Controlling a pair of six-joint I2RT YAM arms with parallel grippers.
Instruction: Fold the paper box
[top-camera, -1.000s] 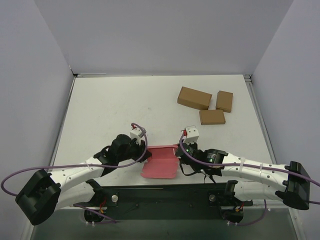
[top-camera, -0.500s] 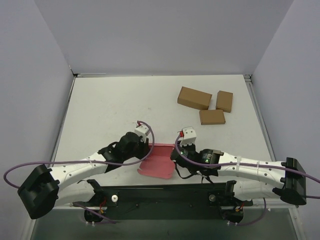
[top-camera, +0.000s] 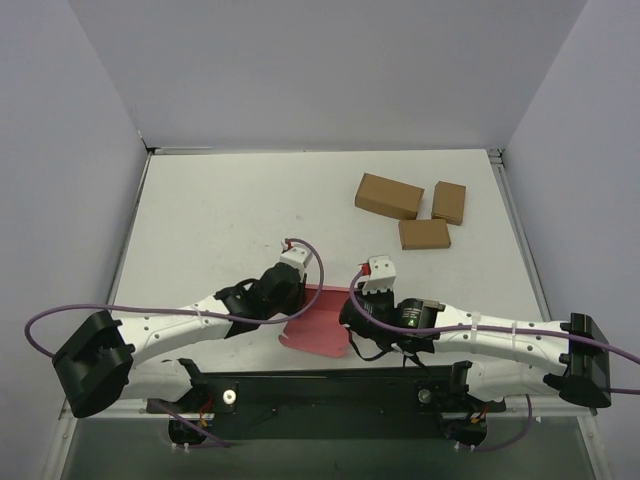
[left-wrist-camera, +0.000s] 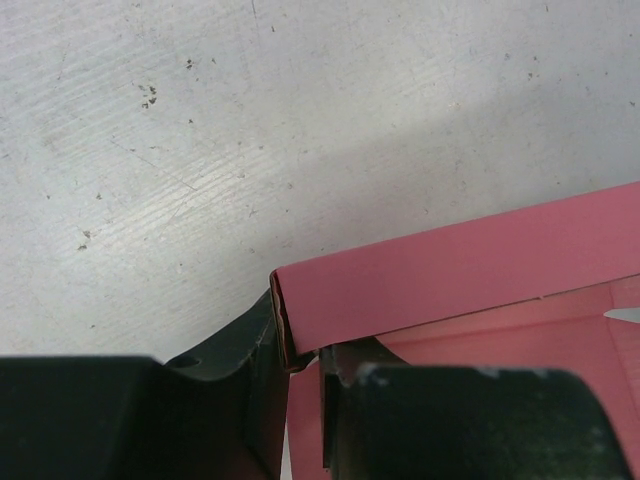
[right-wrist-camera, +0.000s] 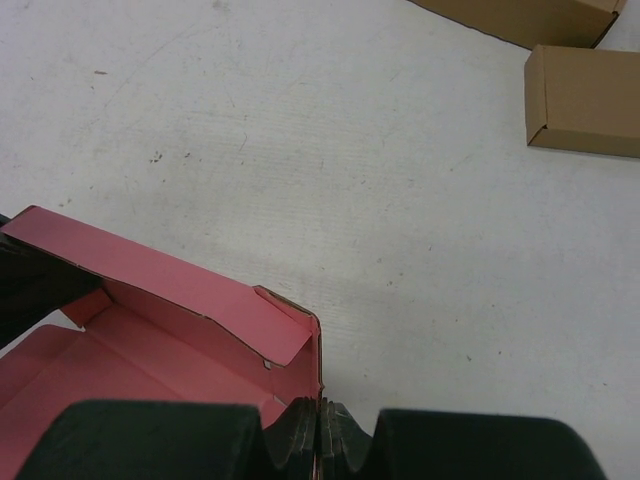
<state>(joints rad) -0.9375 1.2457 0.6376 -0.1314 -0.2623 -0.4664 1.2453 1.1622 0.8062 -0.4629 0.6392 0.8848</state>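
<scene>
The pink-red paper box (top-camera: 318, 326) lies partly folded between my two arms near the table's front edge. Its long back wall (left-wrist-camera: 470, 262) stands up and its floor is open to view. In the left wrist view my left gripper (left-wrist-camera: 300, 365) straddles the box's left end corner, the card pinched between its dark fingers (left-wrist-camera: 235, 385). My right gripper (right-wrist-camera: 322, 440) is shut on the thin right end wall (right-wrist-camera: 300, 370), where a small corner tab folds inward. From above, the left gripper (top-camera: 292, 296) and right gripper (top-camera: 352, 312) sit at opposite ends of the box.
Three brown cardboard boxes (top-camera: 388, 196) (top-camera: 449, 202) (top-camera: 424, 234) lie at the back right of the white table (top-camera: 210, 220); two show in the right wrist view (right-wrist-camera: 585, 100) (right-wrist-camera: 520, 15). Grey walls close in three sides. Purple cables loop off both arms.
My left arm has turned its gripper, keeping the box's left end almost in place. The right gripper has barely moved and stays shut on its end.
</scene>
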